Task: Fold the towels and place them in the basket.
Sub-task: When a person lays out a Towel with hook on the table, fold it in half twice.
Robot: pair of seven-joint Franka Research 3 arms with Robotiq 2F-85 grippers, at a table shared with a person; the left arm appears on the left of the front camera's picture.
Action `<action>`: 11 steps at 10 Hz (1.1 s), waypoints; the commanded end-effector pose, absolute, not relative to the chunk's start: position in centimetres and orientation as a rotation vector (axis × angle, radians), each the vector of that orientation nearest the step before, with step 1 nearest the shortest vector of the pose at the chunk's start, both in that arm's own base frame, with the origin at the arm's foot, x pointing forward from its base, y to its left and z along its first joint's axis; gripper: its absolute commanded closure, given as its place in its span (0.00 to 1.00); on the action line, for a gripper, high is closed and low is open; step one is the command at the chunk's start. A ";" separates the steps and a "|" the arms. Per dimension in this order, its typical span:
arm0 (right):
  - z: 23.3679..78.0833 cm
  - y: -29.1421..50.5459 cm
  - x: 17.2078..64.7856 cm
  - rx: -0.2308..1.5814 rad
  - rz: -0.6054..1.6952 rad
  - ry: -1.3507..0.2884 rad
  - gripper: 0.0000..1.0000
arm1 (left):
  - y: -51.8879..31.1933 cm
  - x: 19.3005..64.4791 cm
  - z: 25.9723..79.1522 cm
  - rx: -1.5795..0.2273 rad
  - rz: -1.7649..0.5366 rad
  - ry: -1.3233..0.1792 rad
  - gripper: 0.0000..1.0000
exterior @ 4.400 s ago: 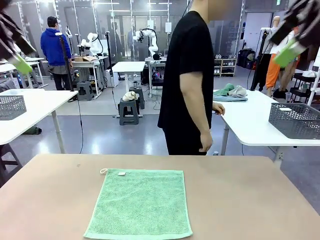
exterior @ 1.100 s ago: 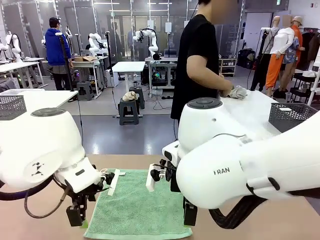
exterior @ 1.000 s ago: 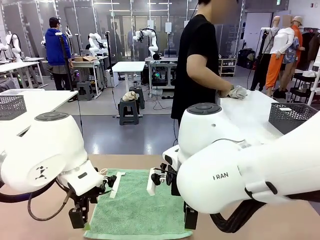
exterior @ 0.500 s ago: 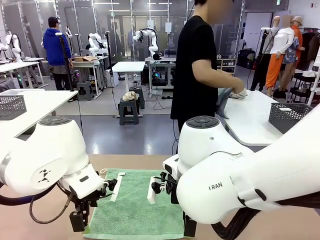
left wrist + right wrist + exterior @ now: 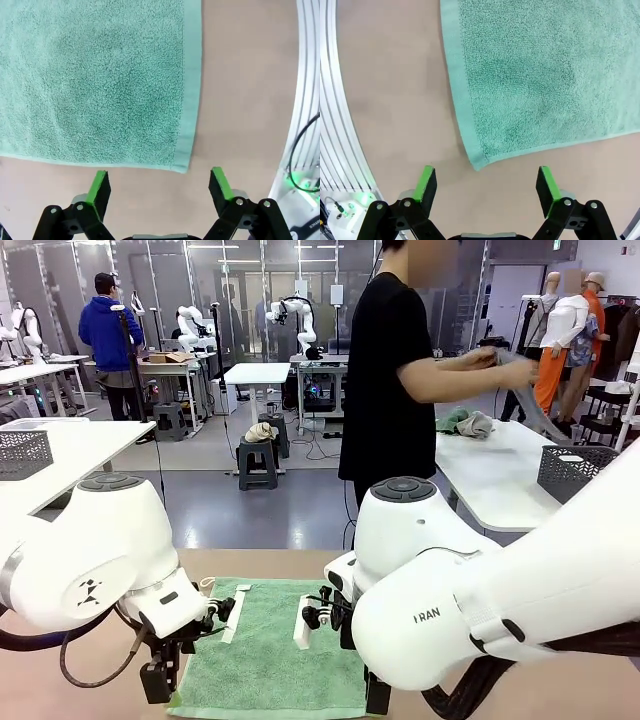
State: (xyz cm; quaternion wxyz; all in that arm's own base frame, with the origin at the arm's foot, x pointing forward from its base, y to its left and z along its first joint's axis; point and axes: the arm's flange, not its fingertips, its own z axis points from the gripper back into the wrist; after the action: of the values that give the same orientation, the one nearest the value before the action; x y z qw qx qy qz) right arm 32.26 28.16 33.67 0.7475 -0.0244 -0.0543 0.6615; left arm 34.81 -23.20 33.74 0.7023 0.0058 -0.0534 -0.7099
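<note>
Two tools point(image 5: 159, 176) point(image 5: 486, 174) splayed, pointing down over towel point(image 5: 100, 75) corners.

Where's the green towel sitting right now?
In the front view the mint green towel lies flat at the near middle of the table, its near corners below the open left end effector and right end effector.

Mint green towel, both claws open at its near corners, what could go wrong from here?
The mint green terry towel lies flat on the tan table, so the open left claw or right claw might scrape the tabletop or catch only the hem. If just one corner is caught, the fold would likely come out skewed.
</note>
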 end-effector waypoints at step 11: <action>29.0 28.2 32.7 -0.009 1.507 -0.067 0.00 | -22.1 33.8 30.2 -0.043 -1.610 -0.022 0.00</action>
State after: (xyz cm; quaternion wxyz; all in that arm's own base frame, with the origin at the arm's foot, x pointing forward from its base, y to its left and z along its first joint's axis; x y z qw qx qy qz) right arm 32.52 28.32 29.12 0.7329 -0.0110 -0.0279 0.6797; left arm 34.62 -22.69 30.93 0.6997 -0.0078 -0.0138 -0.7143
